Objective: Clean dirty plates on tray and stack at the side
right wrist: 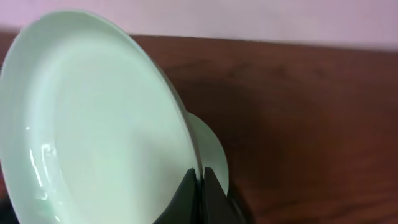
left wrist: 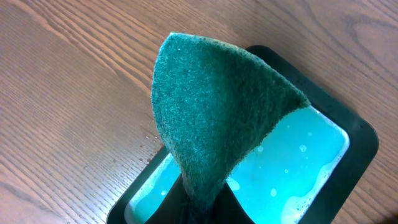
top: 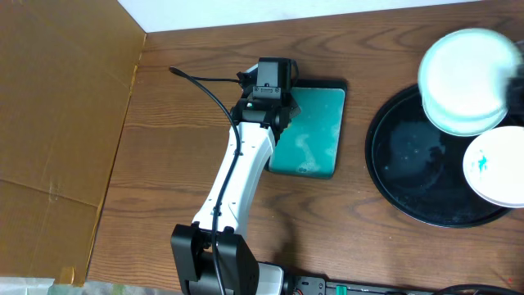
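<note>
Held plate [top: 469,80] clamped at rim by right gripper [right wrist: 202,180], tilted, over far rim of black tray [top: 393,176]; blurred in overhead view. Sponge [left wrist: 217,106] pinched by left gripper [left wrist: 199,205] over soap tray [top: 315,131], well left of held plate. Smeared plate [top: 498,168] lies on black tray, cut off by frame edge. Third plate not made out. Right arm hardly seen from overhead.

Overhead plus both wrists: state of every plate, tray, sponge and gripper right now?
lifted plate: raised, pinched at the rim, no smears visible
smeared plate: lying on the black tray, teal smears on it
black tray: flat on the table, wet-looking
sponge: held up over the teal tray
teal tray: holds foamy liquid
left gripper: shut on sponge
right gripper: shut on lifted plate
</note>
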Action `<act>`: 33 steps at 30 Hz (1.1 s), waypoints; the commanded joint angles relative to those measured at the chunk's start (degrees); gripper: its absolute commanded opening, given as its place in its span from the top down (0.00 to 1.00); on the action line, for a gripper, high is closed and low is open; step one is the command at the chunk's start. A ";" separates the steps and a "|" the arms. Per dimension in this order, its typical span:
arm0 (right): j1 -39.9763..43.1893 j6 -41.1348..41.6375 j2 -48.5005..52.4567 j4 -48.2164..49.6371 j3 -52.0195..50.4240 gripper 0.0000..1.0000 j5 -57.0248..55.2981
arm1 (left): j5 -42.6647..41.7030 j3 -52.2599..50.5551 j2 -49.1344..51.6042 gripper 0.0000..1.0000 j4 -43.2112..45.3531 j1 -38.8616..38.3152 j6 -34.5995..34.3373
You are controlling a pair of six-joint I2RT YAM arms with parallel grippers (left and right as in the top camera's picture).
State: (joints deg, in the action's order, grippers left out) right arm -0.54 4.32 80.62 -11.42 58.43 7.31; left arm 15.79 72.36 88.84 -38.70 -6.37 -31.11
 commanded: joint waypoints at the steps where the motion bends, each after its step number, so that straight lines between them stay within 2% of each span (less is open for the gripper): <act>1: 8.63 9.77 -1.11 -0.85 0.76 0.99 18.51 | 1.25 0.02 -0.15 0.93 -0.04 0.26 0.17; 7: 22.38 12.04 -1.11 -4.33 0.74 0.99 16.63 | 1.27 0.02 -0.15 0.93 -0.07 0.26 0.17; 13: 30.77 17.84 -0.15 -4.55 0.70 0.99 4.46 | 1.25 0.02 -0.15 0.93 -0.04 0.26 0.15; 20: 32.83 17.97 7.15 -2.95 0.70 0.99 -1.09 | 1.25 0.02 -0.15 0.93 -0.07 0.26 0.15; 28: 32.81 17.66 17.14 6.64 0.70 0.99 0.63 | 1.25 0.02 -0.15 0.93 0.04 0.26 0.15; 33: 32.81 13.35 20.61 9.05 0.70 0.99 0.63 | 1.25 0.02 -0.15 0.93 0.13 0.26 0.15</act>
State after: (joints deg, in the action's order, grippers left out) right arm 31.97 20.51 99.35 -3.14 58.43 7.64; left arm 15.81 72.34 88.84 -38.63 -6.37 -31.11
